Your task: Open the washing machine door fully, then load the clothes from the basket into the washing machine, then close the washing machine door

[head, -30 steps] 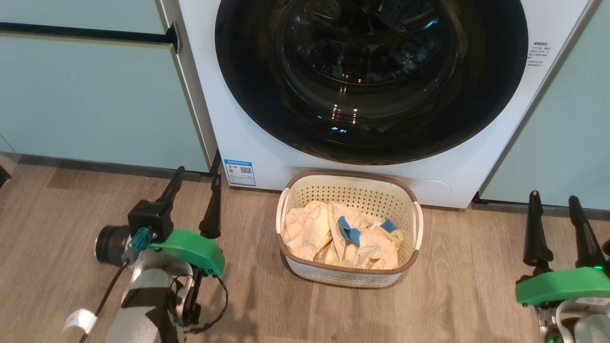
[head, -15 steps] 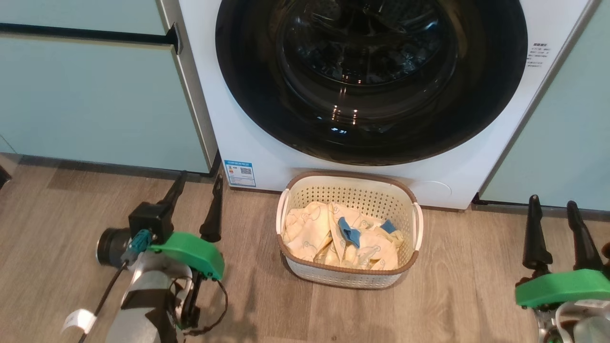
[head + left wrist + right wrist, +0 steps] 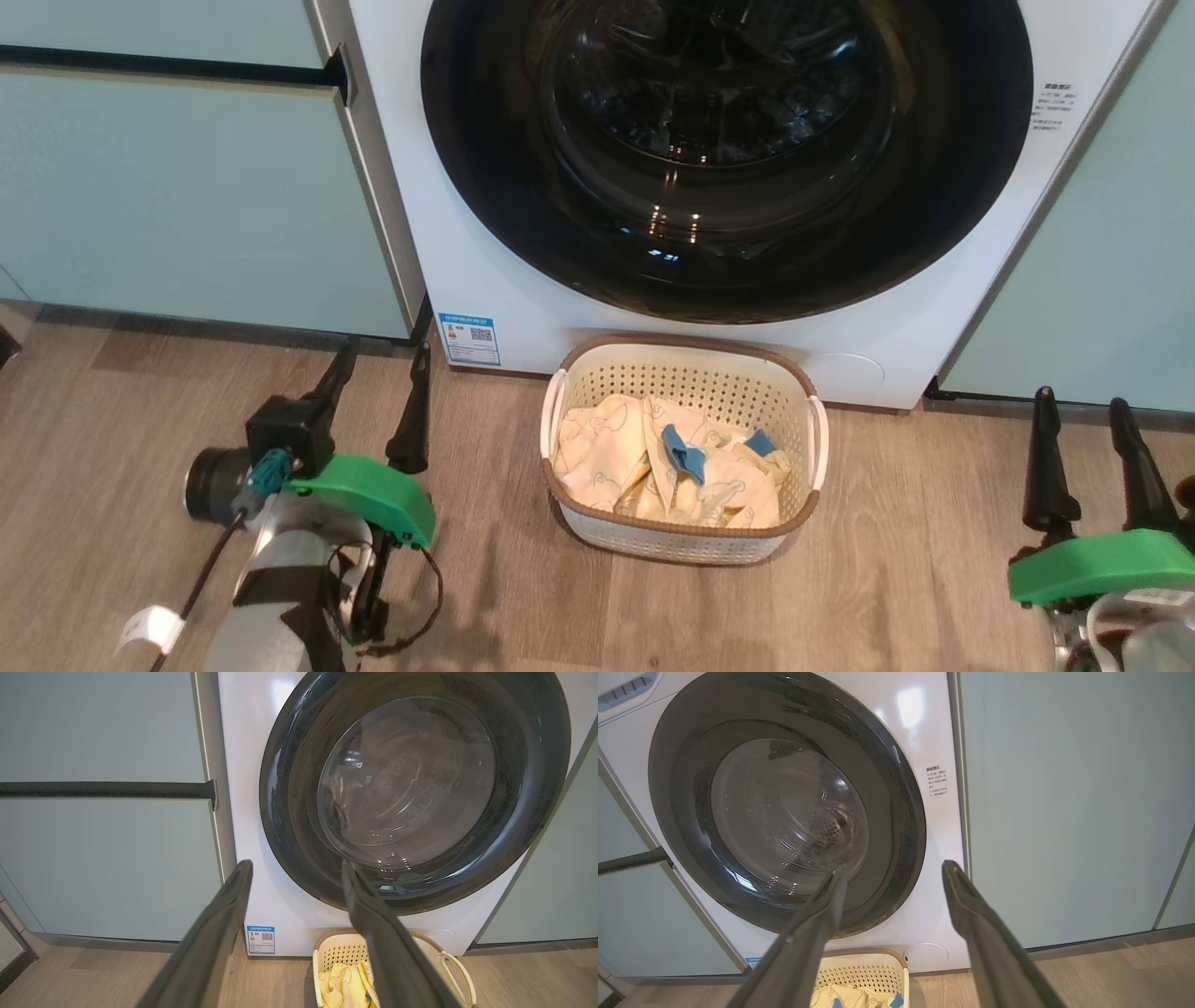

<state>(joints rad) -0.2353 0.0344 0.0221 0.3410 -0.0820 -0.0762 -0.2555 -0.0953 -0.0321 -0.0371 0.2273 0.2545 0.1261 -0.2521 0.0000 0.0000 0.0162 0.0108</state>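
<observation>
The washing machine door (image 3: 724,140) is shut, flat against the front of the washing machine (image 3: 406,215), and it's the first job. It looks stiff and fairly heavy: a wide glossy black rim around a bulging glass bowl. That gloss will be slippery, I'd say, and the glass is no place to push or knock. I can't pick out a handle or a recess from here, nor which side the hinge is on. So the hold has to come at the outer edge of the rim, hooked from behind, then one wide swing.

Right at the foot of the washing machine, under the door, sits the basket (image 3: 686,529) on the floor (image 3: 887,579). The clothes (image 3: 653,462) are heaped inside it, pale yellow with bits of blue. They're soft, light and floppy, an easy pinch from the top of the pile. The basket may sit in the path of the door's lower edge, so that's one to watch.

The left gripper (image 3: 386,345) hovers low off the washing machine's left front corner, near the blue sticker (image 3: 469,338), its fingers apart and empty. The right gripper (image 3: 1081,399) hangs off the right corner, before the teal cabinet (image 3: 1111,243), its fingers spread wide too and holding nothing. Neither touches the door.
</observation>
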